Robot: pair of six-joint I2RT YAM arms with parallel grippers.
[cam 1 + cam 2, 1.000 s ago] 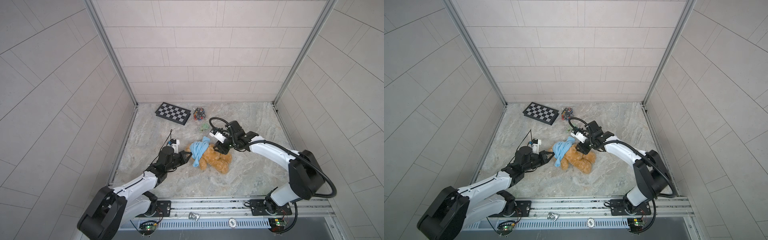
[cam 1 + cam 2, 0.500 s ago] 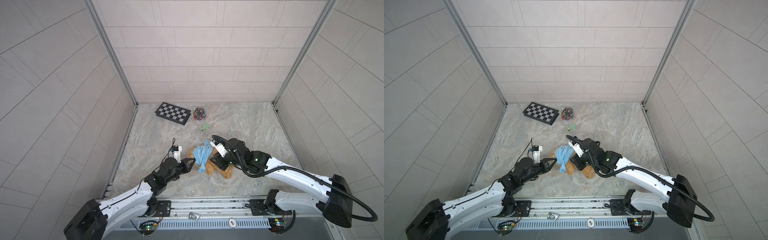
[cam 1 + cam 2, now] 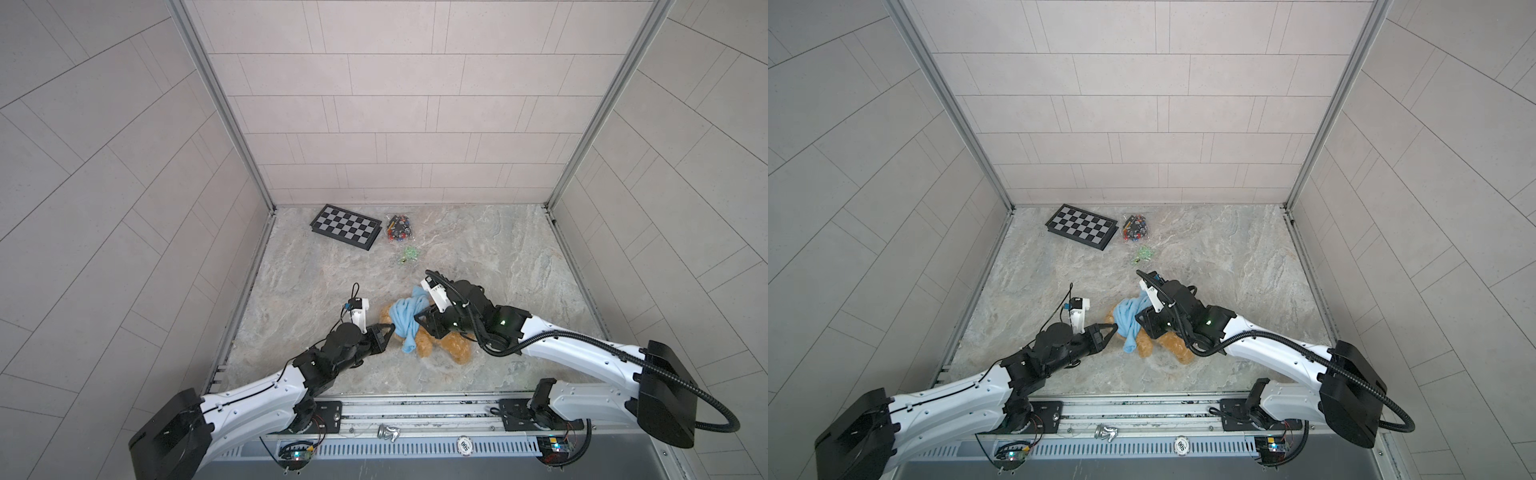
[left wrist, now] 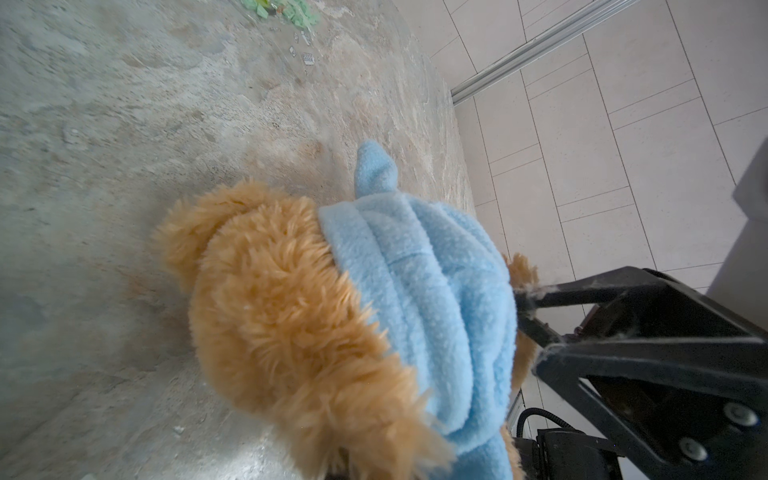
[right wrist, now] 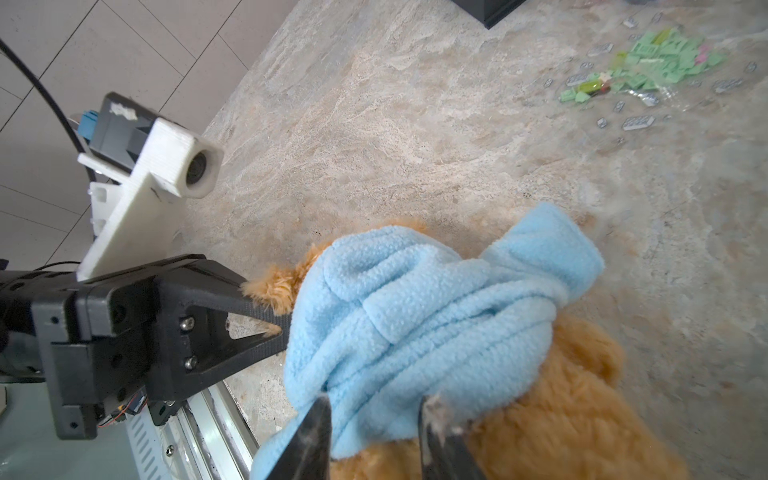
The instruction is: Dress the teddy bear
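The golden-brown teddy bear [image 3: 453, 349] [image 3: 1177, 347] lies on the marble table near its front edge. A light blue hoodie [image 3: 409, 318] [image 3: 1129, 318] is bunched over its head and upper body. My left gripper [image 3: 388, 330] [image 3: 1113, 328] is shut at the bear's head, its tips buried where fur meets the hoodie's edge [image 5: 284, 332]. In the left wrist view the jaws show plainly at the right. My right gripper [image 5: 374, 415] [image 3: 419, 321] straddles a fold of the hoodie [image 5: 415, 316], open over it just above the bear's body [image 5: 582, 415].
At the back left lies a chessboard [image 3: 345, 227], with a clear bag of small colourful pieces [image 3: 399, 227] beside it. Green bits [image 3: 409, 253] are scattered in front of the bag. Tiled walls close in three sides, and the metal rail [image 3: 415, 409] runs along the front.
Over the last second both arms drew back toward the front rail, and the bear and hoodie came along with them. The right jaws narrowed over the hoodie.
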